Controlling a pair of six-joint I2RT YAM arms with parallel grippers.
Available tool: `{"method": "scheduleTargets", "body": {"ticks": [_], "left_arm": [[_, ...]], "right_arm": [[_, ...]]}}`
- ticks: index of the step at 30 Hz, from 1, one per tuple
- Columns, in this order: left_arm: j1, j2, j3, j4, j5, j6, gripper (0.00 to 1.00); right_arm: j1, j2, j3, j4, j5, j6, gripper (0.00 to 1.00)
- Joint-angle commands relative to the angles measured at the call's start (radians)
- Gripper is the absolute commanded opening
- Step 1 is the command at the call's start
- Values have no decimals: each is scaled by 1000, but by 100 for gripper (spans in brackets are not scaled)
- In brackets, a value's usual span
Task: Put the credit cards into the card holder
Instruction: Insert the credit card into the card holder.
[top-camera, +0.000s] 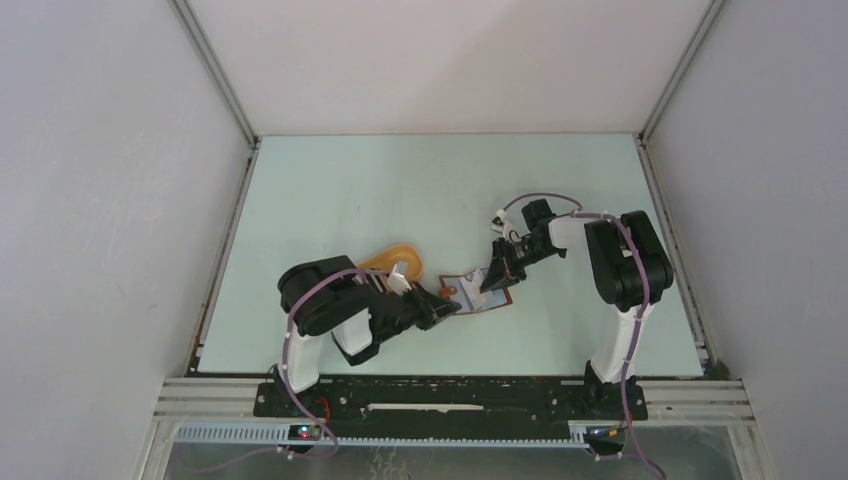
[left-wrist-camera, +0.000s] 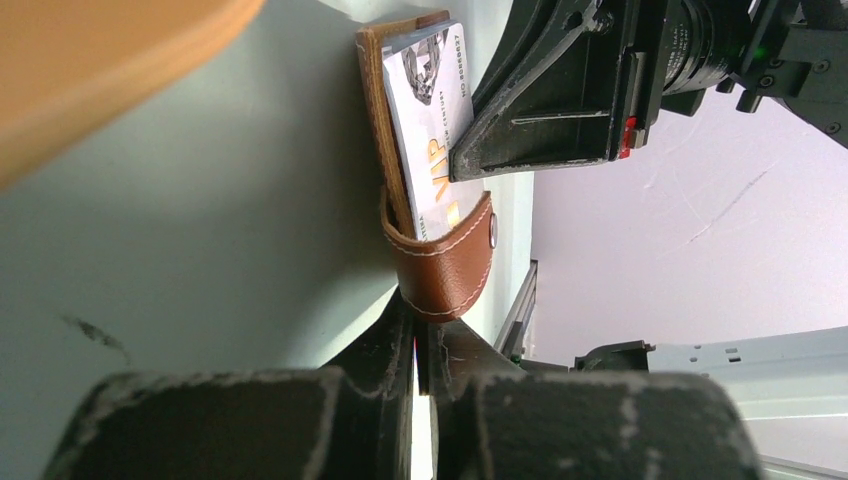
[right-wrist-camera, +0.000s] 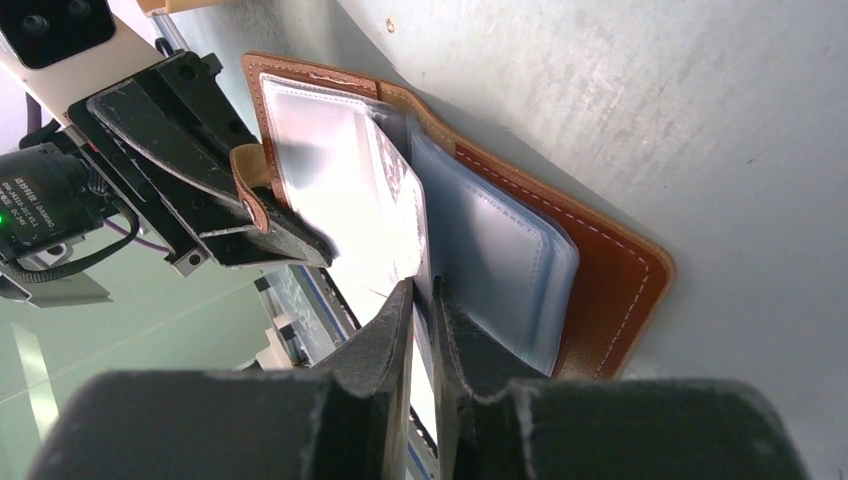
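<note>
The reddish-brown card holder (top-camera: 470, 298) lies open on the table between the arms. My left gripper (top-camera: 443, 310) is shut under its brown strap (left-wrist-camera: 445, 270); the fingertips meet at the strap's base (left-wrist-camera: 415, 310). A white credit card (left-wrist-camera: 430, 110) printed "VIP" stands raised in the holder's middle. My right gripper (top-camera: 493, 283) stands over the holder. In the right wrist view its jaws (right-wrist-camera: 424, 288) are pinched on the card's (right-wrist-camera: 345, 190) lower edge beside pale blue sleeves (right-wrist-camera: 500, 250). The brown cover (right-wrist-camera: 610, 280) lies flat to the right.
An orange-yellow oval tray (top-camera: 390, 257) sits just behind the left gripper, and its rim (left-wrist-camera: 90, 50) fills the left wrist view's upper left. The two grippers are very close over the holder. White walls enclose the table on three sides.
</note>
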Motion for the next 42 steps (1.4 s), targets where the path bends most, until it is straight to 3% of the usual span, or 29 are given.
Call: {"method": "scheduleTargets", "body": {"ticks": [1,23,42], "left_arm": [[4,-42,-10,66,50,-9,6],[26,-72,-6,67,99,-12,6],[35,-22,-24,57,97,9,7]], "right_arm": [[20,19,32,-17,11,-35,18],[21,60,45,-27,-83,-47,17],[21,75,67,-59,-36,-55,22]]}}
